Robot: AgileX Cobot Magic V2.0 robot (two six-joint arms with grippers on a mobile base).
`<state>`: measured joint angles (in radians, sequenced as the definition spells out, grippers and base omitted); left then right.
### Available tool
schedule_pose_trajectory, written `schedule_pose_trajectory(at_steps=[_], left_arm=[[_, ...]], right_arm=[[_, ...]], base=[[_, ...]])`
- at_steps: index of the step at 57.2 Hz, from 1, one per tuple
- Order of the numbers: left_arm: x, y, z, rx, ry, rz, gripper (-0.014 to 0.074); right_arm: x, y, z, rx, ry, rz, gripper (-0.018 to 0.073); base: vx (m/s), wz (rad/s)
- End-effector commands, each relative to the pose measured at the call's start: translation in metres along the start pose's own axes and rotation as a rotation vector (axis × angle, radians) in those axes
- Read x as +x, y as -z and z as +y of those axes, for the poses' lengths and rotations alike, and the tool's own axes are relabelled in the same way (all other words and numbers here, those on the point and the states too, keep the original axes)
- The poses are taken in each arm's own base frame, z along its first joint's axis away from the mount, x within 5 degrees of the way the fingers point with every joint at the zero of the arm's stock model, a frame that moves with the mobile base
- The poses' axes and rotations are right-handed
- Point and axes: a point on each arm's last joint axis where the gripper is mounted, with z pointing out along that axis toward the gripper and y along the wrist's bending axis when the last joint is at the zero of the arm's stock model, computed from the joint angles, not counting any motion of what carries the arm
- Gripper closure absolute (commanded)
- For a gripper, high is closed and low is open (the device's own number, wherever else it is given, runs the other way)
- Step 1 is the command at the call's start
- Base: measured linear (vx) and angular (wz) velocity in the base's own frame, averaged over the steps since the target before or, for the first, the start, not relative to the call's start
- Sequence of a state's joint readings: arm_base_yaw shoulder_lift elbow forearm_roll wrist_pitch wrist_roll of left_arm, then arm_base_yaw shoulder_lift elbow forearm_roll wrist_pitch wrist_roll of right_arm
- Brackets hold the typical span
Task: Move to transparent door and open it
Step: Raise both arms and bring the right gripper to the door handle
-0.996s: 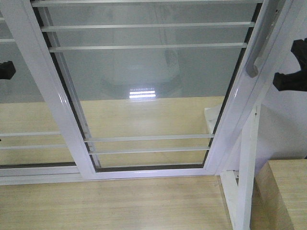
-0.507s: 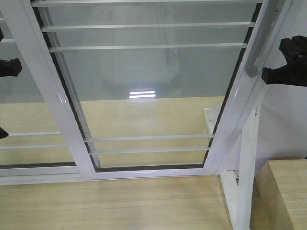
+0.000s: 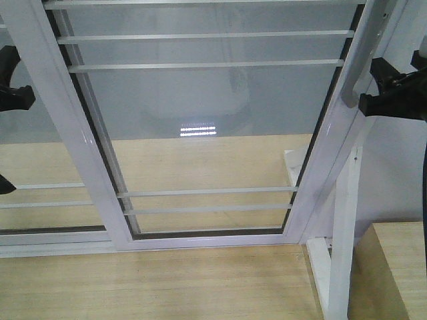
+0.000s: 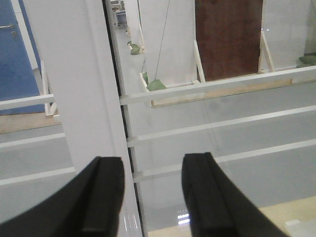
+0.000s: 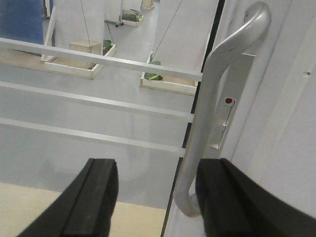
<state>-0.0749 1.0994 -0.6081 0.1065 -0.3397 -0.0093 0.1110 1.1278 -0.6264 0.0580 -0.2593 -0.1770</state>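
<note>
The transparent door point(image 3: 207, 113) fills the front view: clear glass, thin white bars, glossy white frame. Its curved grey handle point(image 3: 355, 75) runs down the right upright. My right gripper point(image 3: 372, 85) hangs just right of the handle, open. In the right wrist view the handle point(image 5: 213, 103) drops between the open fingers of the right gripper point(image 5: 158, 168), its lower end close to the right finger point(image 5: 224, 197). My left gripper point(image 3: 17, 140) shows at the left edge, open. In the left wrist view the left gripper point(image 4: 152, 163) faces the door's left upright point(image 4: 81, 94), holding nothing.
A second white-framed glass panel point(image 3: 40, 167) without a handle lies to the left. A bare white post point(image 3: 343, 227) with a brace stands at the lower right, beside a light wooden block point(image 3: 393, 267). Wooden flooring point(image 3: 153, 287) runs along the door's bottom rail.
My right gripper has moved left, up to the handle. The left gripper has come a little further into view from the left edge. The door has not moved.
</note>
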Motion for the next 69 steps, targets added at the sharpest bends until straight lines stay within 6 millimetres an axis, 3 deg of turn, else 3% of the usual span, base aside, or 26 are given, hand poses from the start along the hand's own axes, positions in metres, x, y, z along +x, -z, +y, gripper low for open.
schedule_pose_trajectory(at_steps=[1, 22, 37, 56, 69], left_arm=[[-0.021, -0.002, 0.0, 0.0, 0.009, -0.123, 0.0097], [-0.02, -0.003, 0.0, 0.001, 0.01, -0.123, 0.0093], [-0.02, -0.003, 0.0, 0.001, 0.01, -0.123, 0.0093], [-0.02, -0.003, 0.0, 0.001, 0.01, -0.122, 0.0093], [-0.02, -0.003, 0.0, 0.001, 0.01, -0.118, 0.0093]], right_arm=[[-0.022, -0.004, -0.008, 0.053, -0.017, -0.171, 0.0115], [-0.004, -0.042, -0.018, 0.178, -0.101, -0.322, 0.0117], [0.025, -0.081, -0.017, 0.199, -0.094, -0.3, 0.0117], [0.037, -0.132, -0.017, 0.212, -0.092, -0.323, 0.0117], [0.045, -0.155, -0.031, 0.238, -0.084, -0.325, 0.0117]], base=[[0.0, 0.0], [0.0, 0.0], [0.0, 0.0], [0.0, 0.0], [0.0, 0.0]])
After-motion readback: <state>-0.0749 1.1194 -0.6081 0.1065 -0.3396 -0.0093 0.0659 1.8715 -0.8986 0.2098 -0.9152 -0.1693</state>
